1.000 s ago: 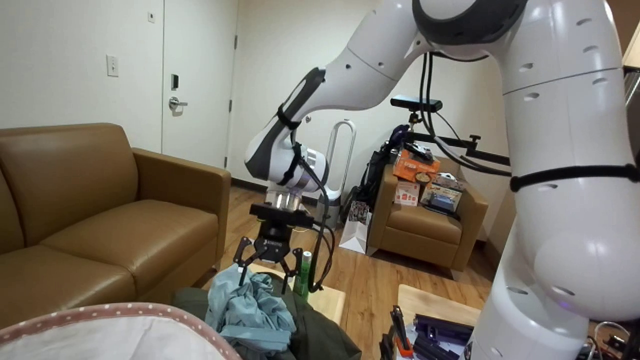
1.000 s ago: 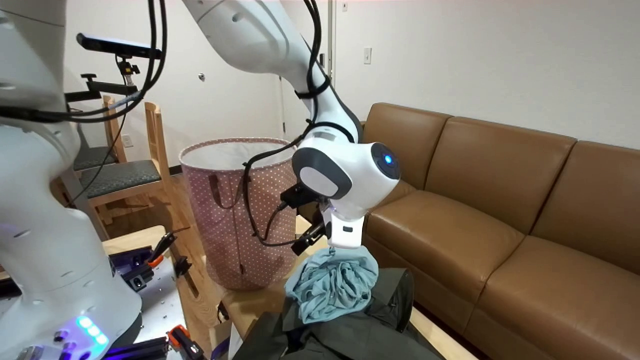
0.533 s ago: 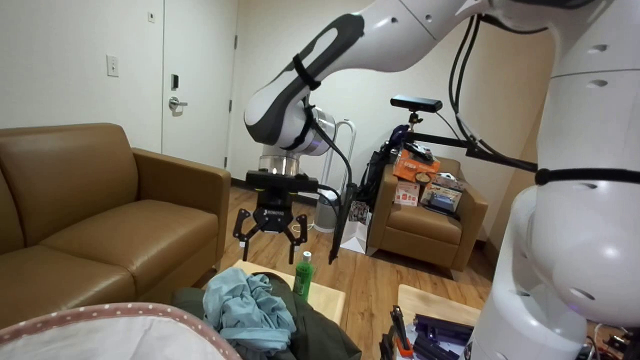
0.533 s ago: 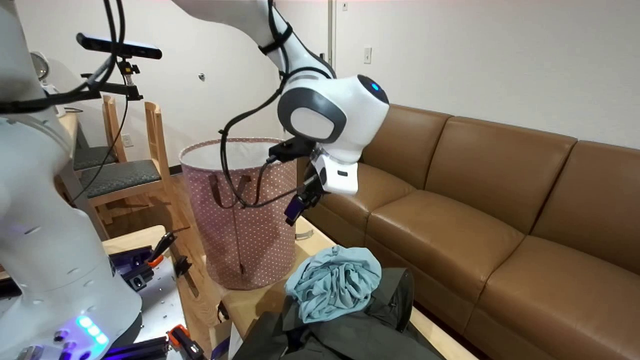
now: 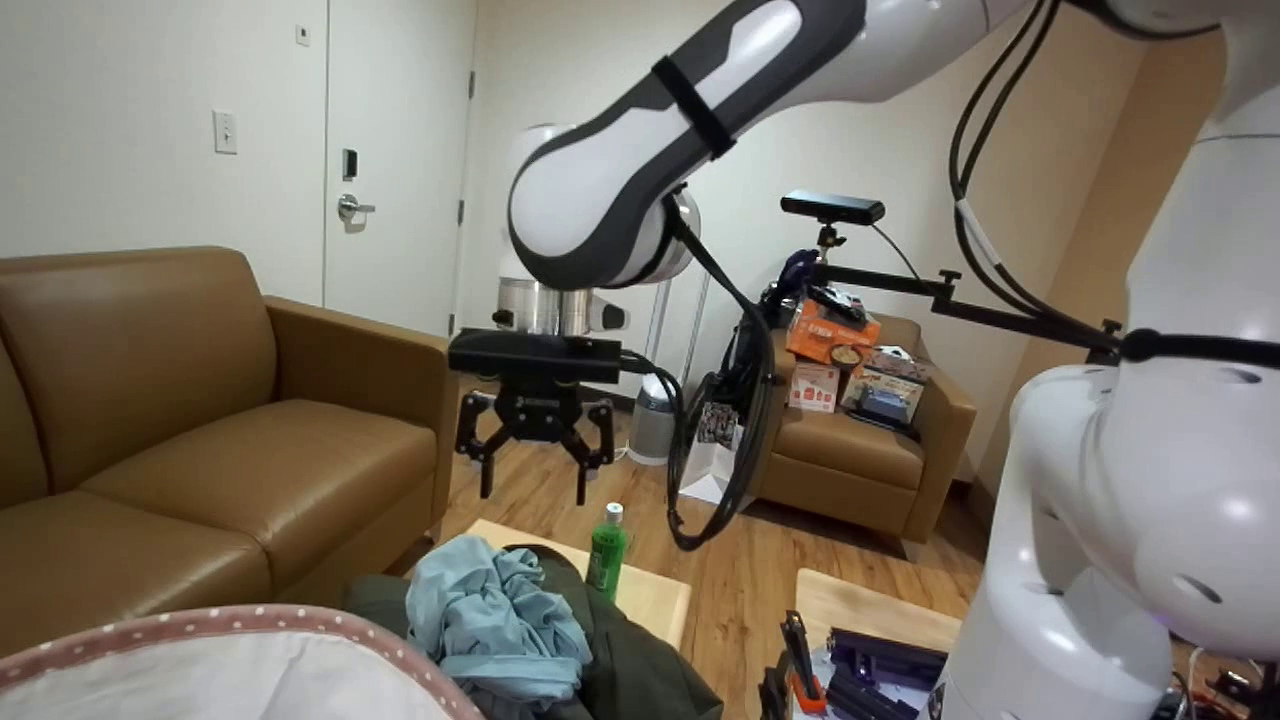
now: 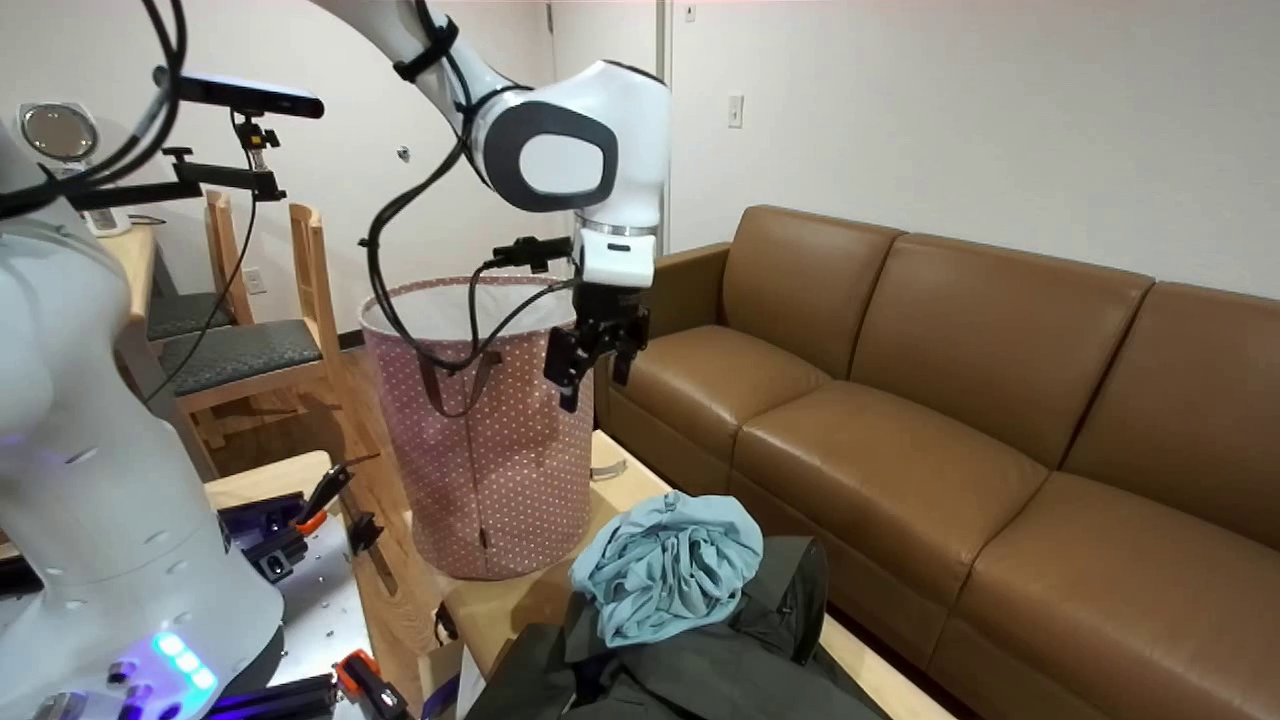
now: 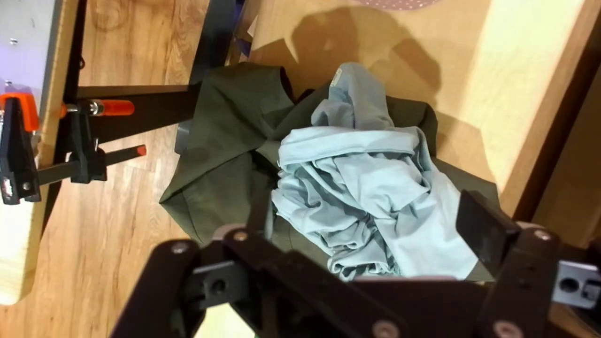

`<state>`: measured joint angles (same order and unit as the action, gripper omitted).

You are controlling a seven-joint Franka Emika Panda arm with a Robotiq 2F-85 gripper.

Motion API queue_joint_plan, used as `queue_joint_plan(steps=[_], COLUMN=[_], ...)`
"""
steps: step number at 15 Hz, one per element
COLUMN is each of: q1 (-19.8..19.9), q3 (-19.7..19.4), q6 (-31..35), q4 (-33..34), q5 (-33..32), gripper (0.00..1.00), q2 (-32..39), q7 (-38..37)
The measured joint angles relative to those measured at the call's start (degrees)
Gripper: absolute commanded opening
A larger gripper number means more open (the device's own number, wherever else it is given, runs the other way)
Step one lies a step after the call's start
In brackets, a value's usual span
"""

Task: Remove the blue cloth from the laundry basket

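The light blue cloth [image 5: 500, 625] lies crumpled on top of a dark green garment [image 5: 640, 650] on a low wooden table; the cloth [image 6: 670, 570] is outside the laundry basket. The pink dotted basket [image 6: 490, 440] with white lining stands upright at the table's end; its rim [image 5: 250, 620] shows in an exterior view, and so does its bottom. My gripper [image 5: 534, 487] is open and empty, well above the cloth. In an exterior view the gripper [image 6: 596, 388] hangs beside the basket's wall. In the wrist view the cloth [image 7: 357, 188] shows beyond the spread fingers.
A green bottle [image 5: 606, 552] stands on the low table [image 6: 625, 480] behind the clothes. A brown sofa [image 6: 900, 420] runs along the table. Clamps [image 7: 89, 141] sit on the robot's bench edge. A camera on a black arm [image 5: 832, 207] stands near the robot.
My open gripper has risen from right at the blue cloth to high above it. The cloth stays on the dark garment.
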<state>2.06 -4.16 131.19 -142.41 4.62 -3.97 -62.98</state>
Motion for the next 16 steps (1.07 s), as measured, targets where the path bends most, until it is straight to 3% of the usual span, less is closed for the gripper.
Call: queue_joint_plan(steps=[3,8,16], q1=[-0.9,-2.3,-2.2], q3=[3.0,6.2,6.5], q6=[1.1,0.6,-8.4], q4=[-3.2,-6.0,-5.9], q5=[-1.4,-4.2,-9.2], gripper=[1.00,1.00,1.00], q2=[-3.7,-6.8,-7.1], q7=[0.1,7.8,26.7])
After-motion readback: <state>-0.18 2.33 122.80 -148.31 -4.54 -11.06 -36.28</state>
